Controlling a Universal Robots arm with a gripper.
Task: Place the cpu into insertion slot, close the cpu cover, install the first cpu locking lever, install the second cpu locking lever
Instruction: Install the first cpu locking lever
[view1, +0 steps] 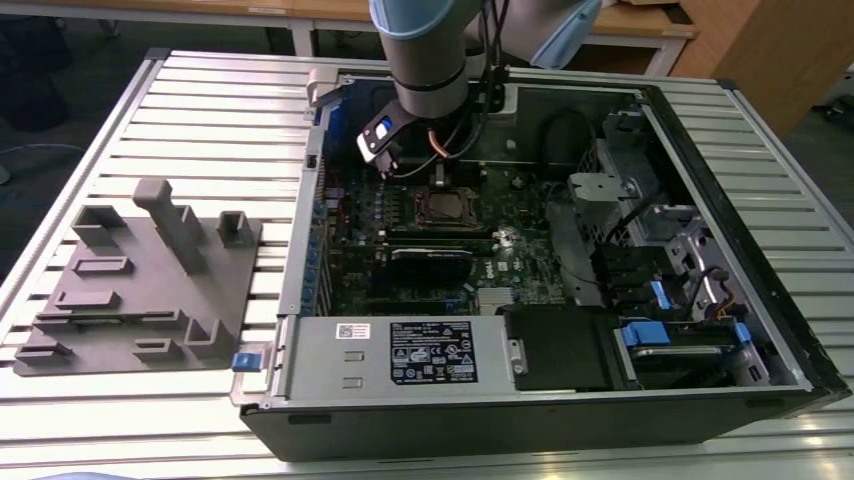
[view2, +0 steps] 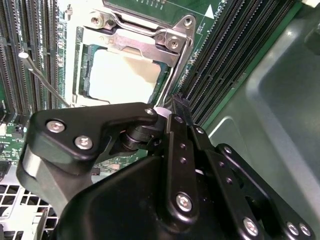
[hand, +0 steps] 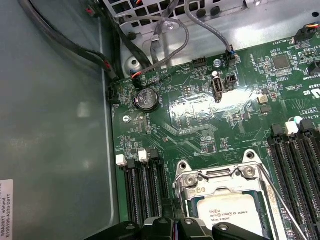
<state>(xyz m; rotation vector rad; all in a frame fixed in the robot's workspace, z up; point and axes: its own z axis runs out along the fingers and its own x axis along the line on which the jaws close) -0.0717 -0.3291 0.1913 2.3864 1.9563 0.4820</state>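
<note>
The cpu lies flat in the insertion slot, its silver top showing through the cut-out of the cpu cover. The cover lies down over the chip. One locking lever, a thin wire rod, stands raised and free beside the socket. The other locking lever runs along the opposite side of the cover. My gripper is shut, with its tips at this lever's free end, low over the socket's corner. I cannot tell whether they press on it.
Black memory slots flank the socket on both sides. The case wall and cable bundles lie close by. A grey fixture stands on the table at the exterior view's left, a power supply at the case's front.
</note>
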